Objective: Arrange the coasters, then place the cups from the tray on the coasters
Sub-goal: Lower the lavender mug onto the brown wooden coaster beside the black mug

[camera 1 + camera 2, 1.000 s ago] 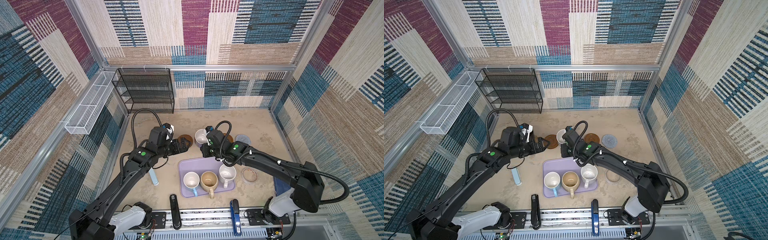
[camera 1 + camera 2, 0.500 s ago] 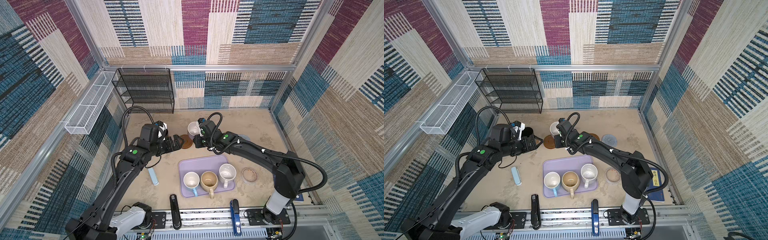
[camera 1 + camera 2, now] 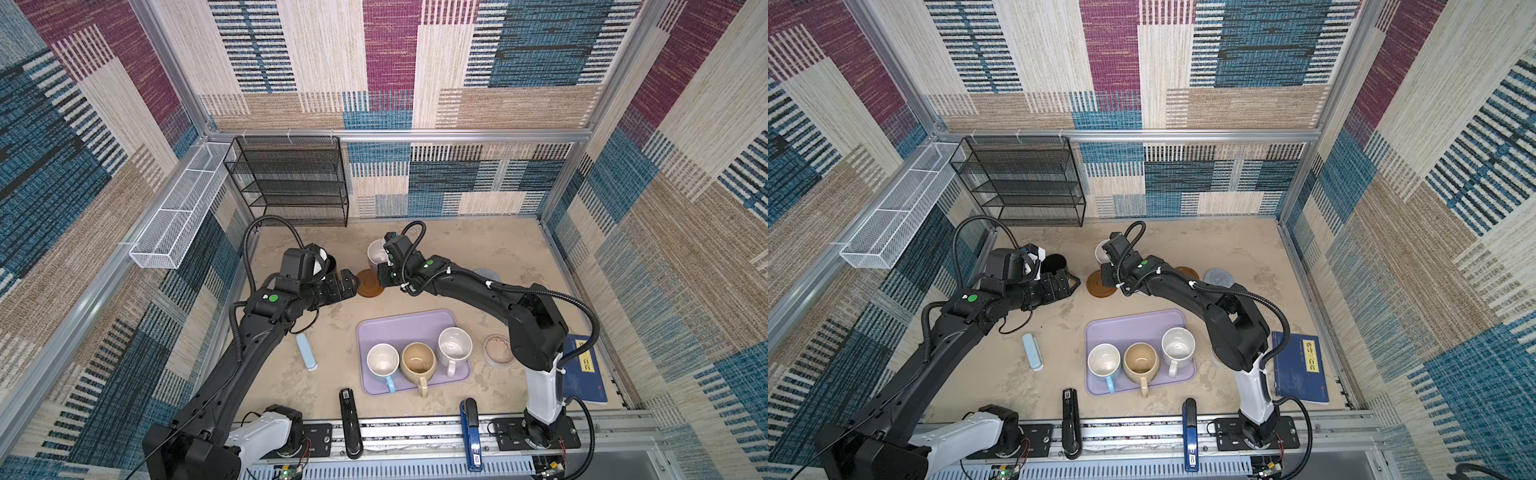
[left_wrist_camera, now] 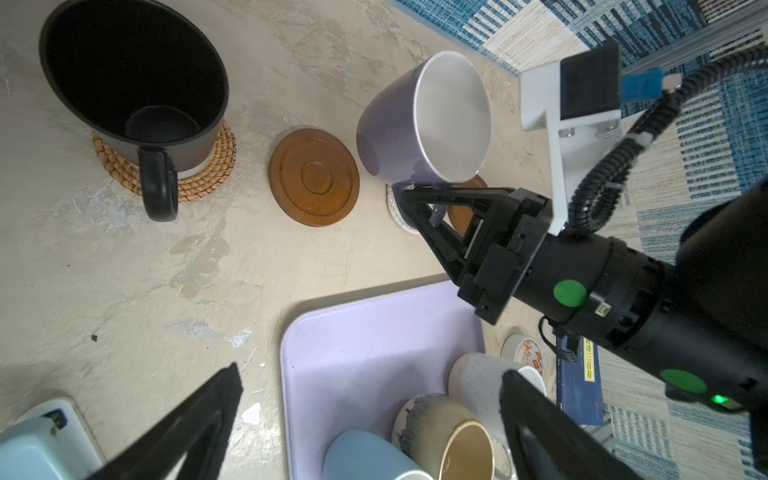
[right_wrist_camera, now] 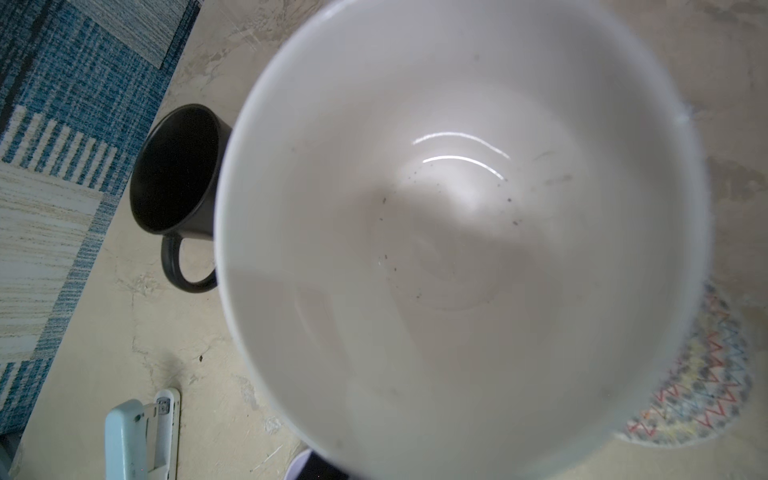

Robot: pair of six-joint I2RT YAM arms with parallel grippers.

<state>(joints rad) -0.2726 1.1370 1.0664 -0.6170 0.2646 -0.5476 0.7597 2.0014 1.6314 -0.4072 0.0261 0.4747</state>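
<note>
Cup-placing step under way, coasters already laid in a row across the far half of the tabletop (image 3: pixel 478 245), running roughly 10 to 2 o'clock from the tray (image 3: pixel 399 328). Right fingers (image 4: pixel 428 203) are clamped tight on the handle of the lavender mug (image 4: pixel 399 137), which hangs tilted and clear of the surface at about 12 o'clock of the tray. Its base sits between the bare wooden coaster (image 4: pixel 313 176) and the lacy coaster (image 4: pixel 395 210). Which one it is bound for, I cannot tell; the lacy one lies closer under the handle. Left fingers (image 3: pixel 351 284) are spread fully wide and hold nothing, parked just at 9 o'clock of the wooden coaster. The black mug (image 4: pixel 137 83) is done, upright on the woven coaster (image 4: pixel 208 174). A second wooden coaster (image 3: pixel 1187 272) and a blue-grey coaster (image 3: pixel 1219 276) lie bare toward 2 o'clock. The light blue mug (image 3: pixel 382 361), beige mug (image 3: pixel 417 361) and speckled white mug (image 3: pixel 455 343) stand on the tray's near edge. Next move, as I judge it: level the mug, centre its base over the chosen coaster, lower until seated, then release the handle and back off without dragging it.
</note>
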